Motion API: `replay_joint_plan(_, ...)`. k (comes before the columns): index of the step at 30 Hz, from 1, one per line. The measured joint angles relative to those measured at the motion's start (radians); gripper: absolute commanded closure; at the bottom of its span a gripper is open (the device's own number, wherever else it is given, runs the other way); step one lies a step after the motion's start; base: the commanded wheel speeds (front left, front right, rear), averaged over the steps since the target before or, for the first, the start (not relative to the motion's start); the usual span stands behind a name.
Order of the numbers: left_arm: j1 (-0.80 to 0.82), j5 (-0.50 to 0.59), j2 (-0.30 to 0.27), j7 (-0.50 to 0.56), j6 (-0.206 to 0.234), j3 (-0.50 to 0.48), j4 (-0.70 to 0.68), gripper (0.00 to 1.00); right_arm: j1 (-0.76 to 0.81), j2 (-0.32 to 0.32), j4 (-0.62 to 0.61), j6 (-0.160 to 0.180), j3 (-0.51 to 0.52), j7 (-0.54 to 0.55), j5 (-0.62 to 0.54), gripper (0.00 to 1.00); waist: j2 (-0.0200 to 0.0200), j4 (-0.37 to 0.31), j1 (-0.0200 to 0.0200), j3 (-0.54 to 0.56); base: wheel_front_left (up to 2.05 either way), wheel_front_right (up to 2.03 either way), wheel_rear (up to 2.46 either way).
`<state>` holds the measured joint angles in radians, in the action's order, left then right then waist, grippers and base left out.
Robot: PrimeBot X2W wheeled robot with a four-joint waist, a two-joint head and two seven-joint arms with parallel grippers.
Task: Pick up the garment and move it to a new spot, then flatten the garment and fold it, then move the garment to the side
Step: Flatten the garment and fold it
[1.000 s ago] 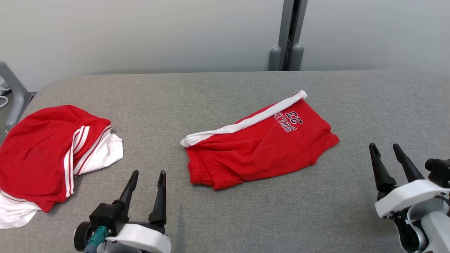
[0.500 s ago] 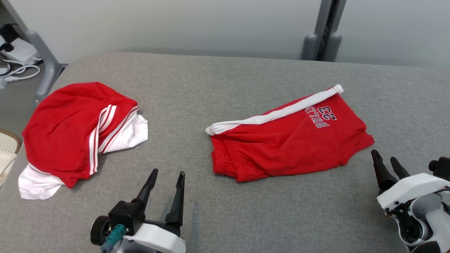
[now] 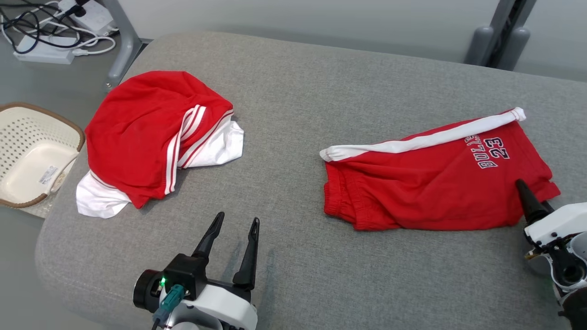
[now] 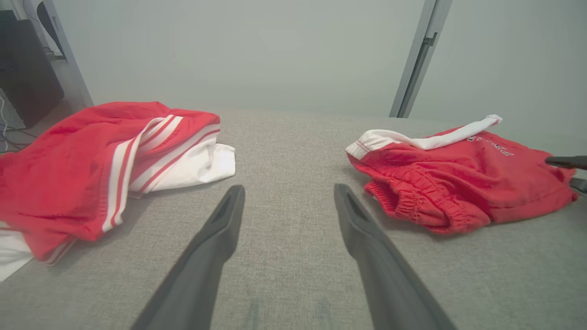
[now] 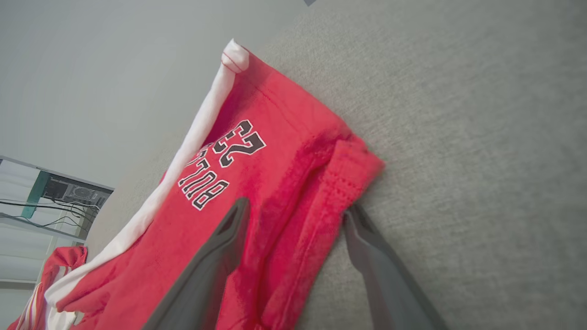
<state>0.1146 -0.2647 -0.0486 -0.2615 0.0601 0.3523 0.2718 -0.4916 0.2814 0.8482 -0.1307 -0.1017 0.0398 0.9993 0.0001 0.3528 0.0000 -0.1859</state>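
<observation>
Here, my right end effector [image 5: 296, 205] is spread astride the leg hem of the red shorts [image 3: 435, 188], which lie folded on the right of the desk [image 3: 293, 91]: one finger over the cloth, one beside its edge. My left end effector [image 3: 238, 217], also spread, hovers over bare desk between the shorts and a shirt [image 3: 146, 133].

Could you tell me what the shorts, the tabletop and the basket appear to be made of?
Shorts: soft matte cotton-like knit, judging by limp wrinkles and gathered elastic waistband.
Tabletop: grey woven fabric cover, probably padded; visible weave, rounded edge.
Basket: likely cream plastic, with moulded perforations and brown rim.
</observation>
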Motion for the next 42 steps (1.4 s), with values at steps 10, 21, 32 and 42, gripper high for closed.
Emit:
replay_joint_plan(10, 0.003, -0.019, 0.000, 0.000, 0.007, 0.025, -0.001, 0.00, -0.072, 0.023, 0.051, 0.000, 0.017, 0.013, 0.051, 0.00, 0.0000, 0.053, 0.0000, -0.039, 0.00, 0.00, 0.00)
replay_joint_plan(21, 0.030, -0.042, 0.000, 0.000, 0.018, 0.037, -0.003, 0.00, -0.109, 0.023, 0.062, 0.001, -0.022, -0.025, 0.065, 1.00, 0.0000, 0.054, 0.0000, -0.055, 0.00, 0.00, 0.00)
replay_joint_plan(32, 0.016, -0.034, 0.000, 0.000, 0.015, 0.028, 0.014, 0.00, -0.009, 0.001, -0.022, 0.000, -0.019, -0.120, 0.167, 1.00, 0.0000, 0.002, 0.0000, -0.009, 0.00, 0.00, 0.00)
replay_joint_plan(42, -0.006, -0.031, 0.000, 0.000, 0.010, 0.015, 0.022, 0.00, 0.120, 0.004, -0.063, 0.000, -0.005, -0.162, 0.228, 1.00, 0.0000, -0.070, 0.0000, 0.053, 0.00, 0.00, 0.00)
